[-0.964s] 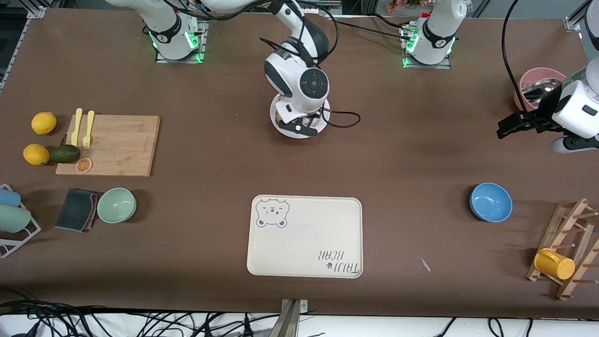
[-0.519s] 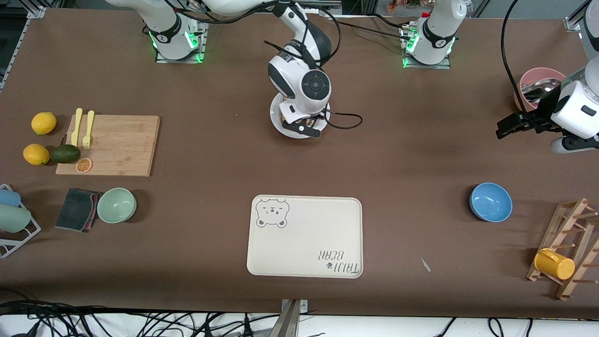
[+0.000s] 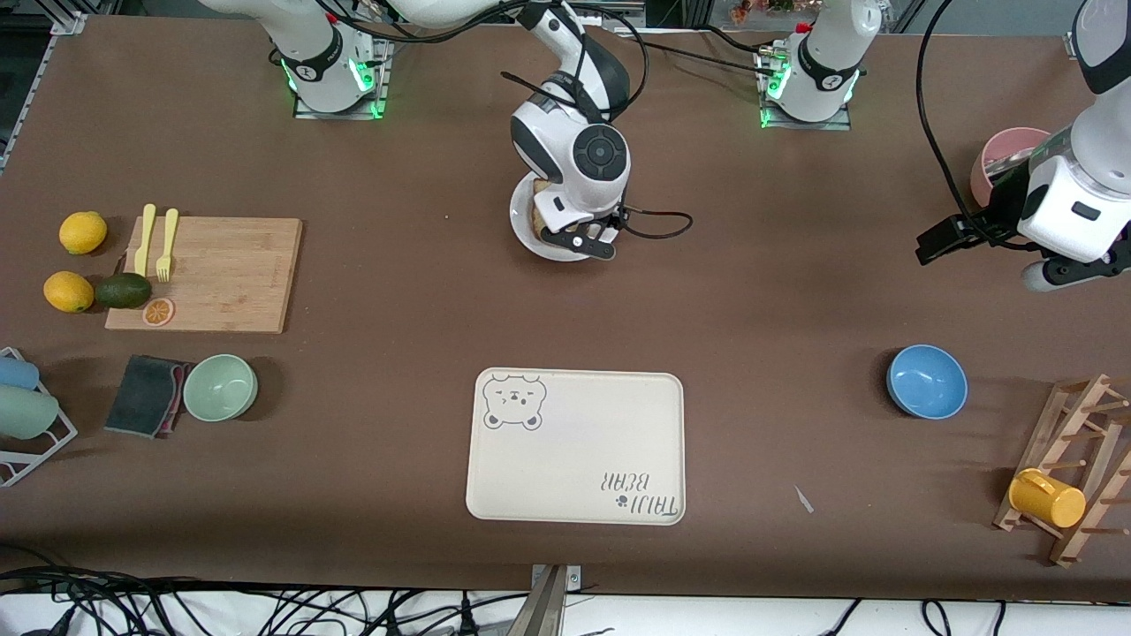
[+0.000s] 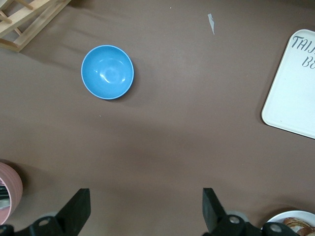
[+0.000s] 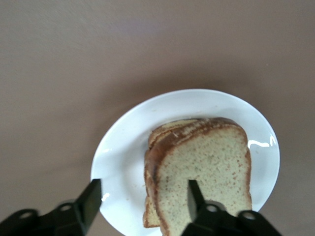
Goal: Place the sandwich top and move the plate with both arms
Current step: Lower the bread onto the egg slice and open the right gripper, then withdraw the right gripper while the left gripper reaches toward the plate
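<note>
Glossy white plate (image 5: 123, 147), glints on rim. Sandwich top (image 5: 209, 172): porous speckled crumb, darker smooth crust. Matt brown table (image 3: 795, 265), faintly textured. Smooth blue bowl (image 4: 107, 72), soft sheen. Matt cream tray (image 3: 574, 446).

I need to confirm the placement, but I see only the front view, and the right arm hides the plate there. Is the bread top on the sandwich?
Observer: Yes. In the right wrist view the bread top lies flat on a lower slice, on the plate.
Operator: Does the right gripper hold it?
Observer: No. The right gripper is open over the plate, and the bread is not gripped.
Operator: And the left gripper?
Observer: The left gripper is open and empty, over bare table toward the left arm's end.
</note>
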Controlling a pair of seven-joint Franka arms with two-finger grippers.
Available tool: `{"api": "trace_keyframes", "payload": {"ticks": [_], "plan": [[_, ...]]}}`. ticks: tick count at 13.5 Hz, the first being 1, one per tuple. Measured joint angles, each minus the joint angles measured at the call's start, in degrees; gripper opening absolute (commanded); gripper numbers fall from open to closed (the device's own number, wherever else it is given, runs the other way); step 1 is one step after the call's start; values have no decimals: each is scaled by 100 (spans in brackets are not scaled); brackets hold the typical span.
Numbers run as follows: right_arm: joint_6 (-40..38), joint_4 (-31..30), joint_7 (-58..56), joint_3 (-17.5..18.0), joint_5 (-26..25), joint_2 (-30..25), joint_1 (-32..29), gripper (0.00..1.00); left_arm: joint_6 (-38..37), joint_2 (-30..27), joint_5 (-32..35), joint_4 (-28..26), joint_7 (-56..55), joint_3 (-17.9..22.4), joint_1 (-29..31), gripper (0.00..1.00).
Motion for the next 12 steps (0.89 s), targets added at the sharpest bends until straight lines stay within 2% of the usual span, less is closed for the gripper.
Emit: {"api": "trace_keyframes", "payload": {"ticks": [3,6,8,10,12], "plan": [[-330,147,-339,-250,-34,-109,-27,100,0,0,0,1,313,0,12,100],[-854,210,-1350,-792,-135,-450,-63,100,0,0,0,6,688,11,42,100],[-1292,218,-2223,-1328,-147,-704,-81,100,0,0,0,14,818,22,49,100],[-1715,220,-3350,-2031,-148,-917,-100,100,-8,2,-75,15,981,44,94,100],[-1935,216,-4442,-2726,-143,-1027,-138,100,-84,19,-619,14,1353,52,380,100]]}}
